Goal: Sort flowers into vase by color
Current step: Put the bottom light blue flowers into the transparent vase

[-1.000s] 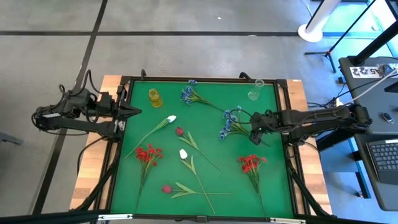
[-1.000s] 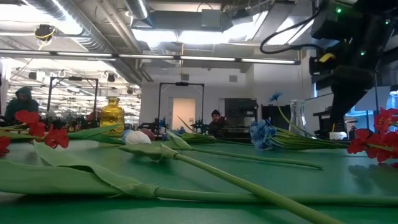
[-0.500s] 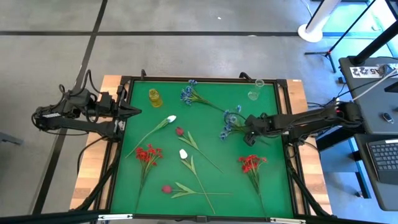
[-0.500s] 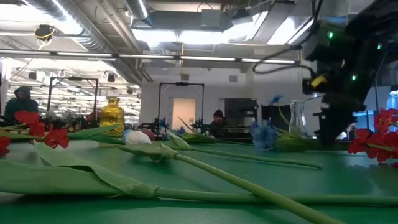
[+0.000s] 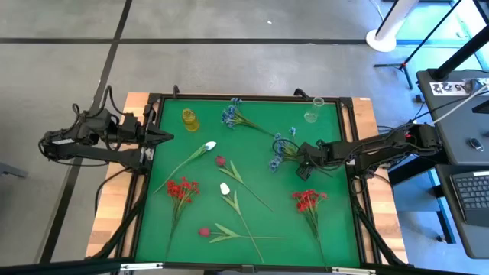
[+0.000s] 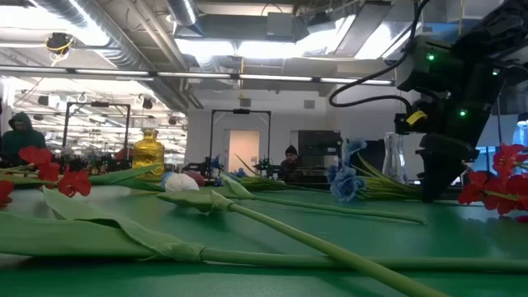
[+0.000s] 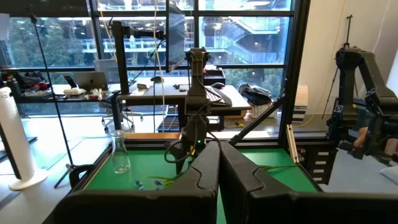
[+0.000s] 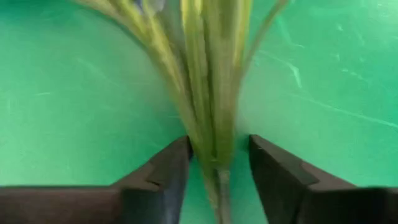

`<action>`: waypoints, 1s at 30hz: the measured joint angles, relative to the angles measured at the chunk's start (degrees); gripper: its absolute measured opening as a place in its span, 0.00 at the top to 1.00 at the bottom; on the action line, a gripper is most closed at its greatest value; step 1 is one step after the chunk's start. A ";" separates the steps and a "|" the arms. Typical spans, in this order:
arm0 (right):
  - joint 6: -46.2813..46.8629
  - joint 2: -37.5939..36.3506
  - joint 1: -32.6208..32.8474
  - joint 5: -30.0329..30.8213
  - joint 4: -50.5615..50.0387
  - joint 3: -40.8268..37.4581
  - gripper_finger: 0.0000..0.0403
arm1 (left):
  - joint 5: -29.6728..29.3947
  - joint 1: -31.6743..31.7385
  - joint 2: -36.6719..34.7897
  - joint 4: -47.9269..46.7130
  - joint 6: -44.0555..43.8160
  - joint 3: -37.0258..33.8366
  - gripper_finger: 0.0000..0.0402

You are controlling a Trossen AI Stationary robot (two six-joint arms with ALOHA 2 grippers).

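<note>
The right gripper point(image 8: 217, 165) sits low at the table's right-centre, fingers partly closed around the blue flower point(image 5: 283, 150) stems, seemingly touching but not clearly clamped, so the thin bunch could splay and slip out on lift, or the tips could scrape the mat point(image 5: 252, 176). The left gripper point(image 7: 219, 163) waits shut at the left edge. Compared with a second ago, the right arm has reached further in and its jaws have narrowed; the topmost blue head looks slightly lower.
</note>
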 joint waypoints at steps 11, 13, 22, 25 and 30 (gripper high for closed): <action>-0.48 -2.76 0.09 -1.62 0.37 3.86 0.96 | 0.00 0.00 -0.02 0.01 0.00 0.00 1.00; -0.46 -4.08 0.09 0.53 0.75 4.68 0.93 | 0.00 0.00 -0.02 0.01 0.00 0.00 1.00; -3.30 -16.79 0.09 17.46 7.85 6.10 0.97 | 0.00 0.00 -0.01 0.01 0.00 -0.01 1.00; -6.83 -22.15 0.09 23.50 13.62 6.13 0.95 | 0.00 0.00 -0.02 0.01 0.00 0.00 1.00; -17.78 -28.57 0.09 34.49 26.00 6.18 0.97 | 0.01 0.00 0.00 0.01 0.00 0.00 1.00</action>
